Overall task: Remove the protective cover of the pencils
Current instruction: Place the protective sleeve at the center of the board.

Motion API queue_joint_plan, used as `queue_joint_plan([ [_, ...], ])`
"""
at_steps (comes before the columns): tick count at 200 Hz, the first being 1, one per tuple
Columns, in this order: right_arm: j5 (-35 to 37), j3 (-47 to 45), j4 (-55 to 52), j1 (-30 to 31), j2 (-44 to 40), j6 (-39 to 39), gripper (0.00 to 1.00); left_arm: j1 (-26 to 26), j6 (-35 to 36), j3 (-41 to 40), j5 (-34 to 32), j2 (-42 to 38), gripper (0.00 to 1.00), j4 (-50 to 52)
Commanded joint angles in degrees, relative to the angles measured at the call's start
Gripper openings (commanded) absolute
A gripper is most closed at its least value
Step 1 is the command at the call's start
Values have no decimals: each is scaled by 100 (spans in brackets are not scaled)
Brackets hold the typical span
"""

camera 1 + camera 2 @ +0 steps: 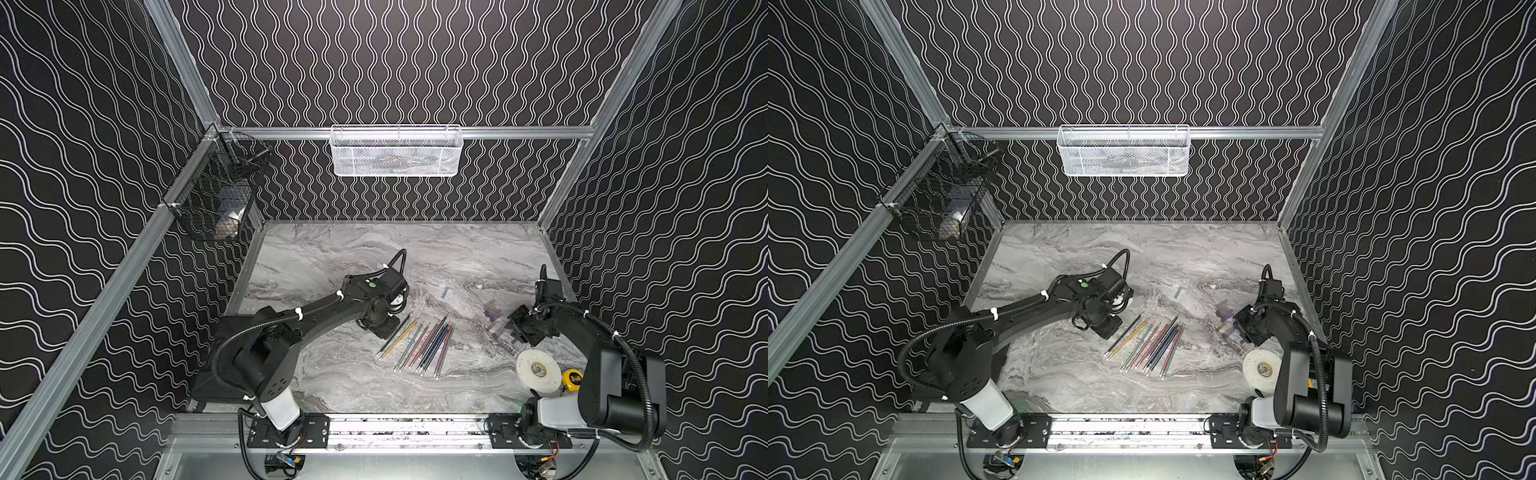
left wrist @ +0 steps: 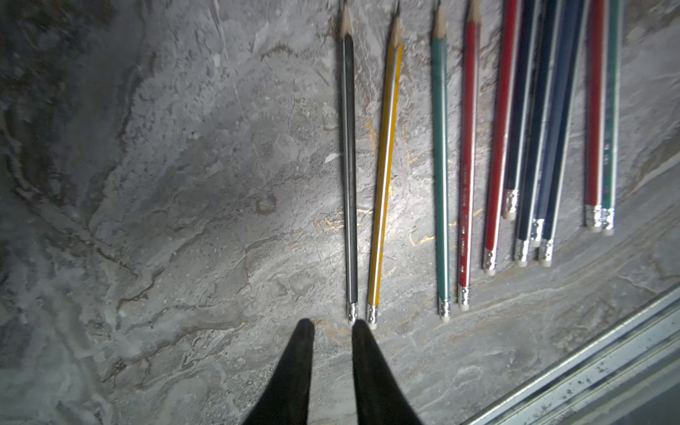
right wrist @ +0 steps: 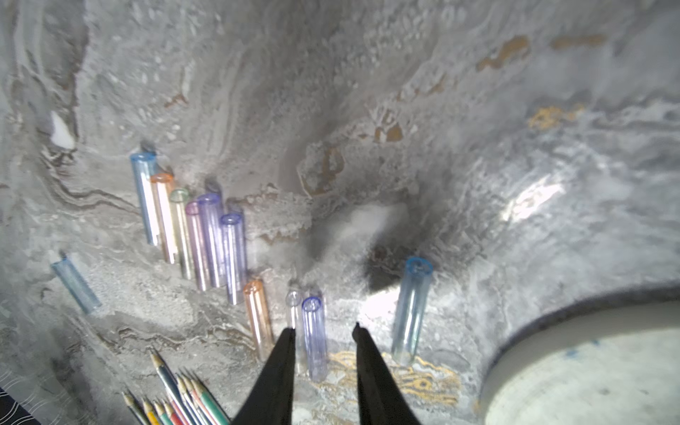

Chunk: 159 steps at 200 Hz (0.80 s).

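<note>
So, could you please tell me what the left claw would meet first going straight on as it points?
Probably the eraser ends of the black pencil and yellow pencil, just ahead of the left claw; its height is unclear, so it might pass over them.

About ten coloured pencils (image 2: pixel 499 147), flat side by side, points bare — tinted clear caps (image 3: pixel 212 239) loose nearby

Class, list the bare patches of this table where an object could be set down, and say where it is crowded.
Bare: the far half of the table, up to the back wall; also the near strip between the pencils and front rail. Crowded: the right side, with clear caps and white roll.
</note>
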<state>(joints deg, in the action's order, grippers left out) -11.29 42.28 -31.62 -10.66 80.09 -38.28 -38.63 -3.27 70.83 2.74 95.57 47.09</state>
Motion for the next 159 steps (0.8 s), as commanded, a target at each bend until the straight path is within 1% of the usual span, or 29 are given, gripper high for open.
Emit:
queue_joint_plan([
  [1, 171, 83, -282, -1, -113, 68, 29, 4, -64, 19, 113, -231, 23, -102],
  [18, 433, 82, -529, -7, -282, 43, 29, 5, -62, 11, 374, -432, 23, -179],
  [36, 745, 54, -795, -11, -517, -9, 33, 4, -86, -14, 591, -611, 23, -257],
  [41, 864, 64, -891, -10, -572, -41, 36, 5, -89, -8, 631, -649, 23, -267],
  [47, 988, 82, -997, -12, -623, -68, 38, 0, -95, -8, 675, -690, 23, -263],
  [49, 1036, 88, -1040, -15, -630, -75, 41, 4, -95, -8, 693, -700, 23, -262],
  [57, 1168, 120, -1181, -19, -681, -96, 44, 4, -96, 1, 733, -750, 23, -254],
  [62, 1236, 154, -1277, -17, -699, -103, 48, 0, -95, 9, 736, -780, 23, -237],
  [68, 1259, 179, -1359, -24, -722, -89, 50, 2, -103, 19, 745, -825, 23, -234],
  [73, 1259, 198, -1405, -20, -737, -69, 54, 4, -108, 27, 745, -865, 23, -221],
  [81, 1301, 210, -1470, -17, -740, -56, 56, 4, -104, 19, 772, -955, 23, -227],
  [105, 1307, 271, -1442, -24, -491, 72, 56, 4, -91, 10, 869, -1115, 24, -238],
  [119, 1128, 326, -1311, -23, -183, 170, 56, 5, -61, 14, 945, -1136, 24, -220],
  [139, 869, 308, -926, -18, 111, 207, 54, 4, -27, 10, 999, -1170, 23, -221],
  [159, 726, 278, -647, -20, 110, 190, 50, 4, -10, 1, 1104, -1181, 23, -239],
])
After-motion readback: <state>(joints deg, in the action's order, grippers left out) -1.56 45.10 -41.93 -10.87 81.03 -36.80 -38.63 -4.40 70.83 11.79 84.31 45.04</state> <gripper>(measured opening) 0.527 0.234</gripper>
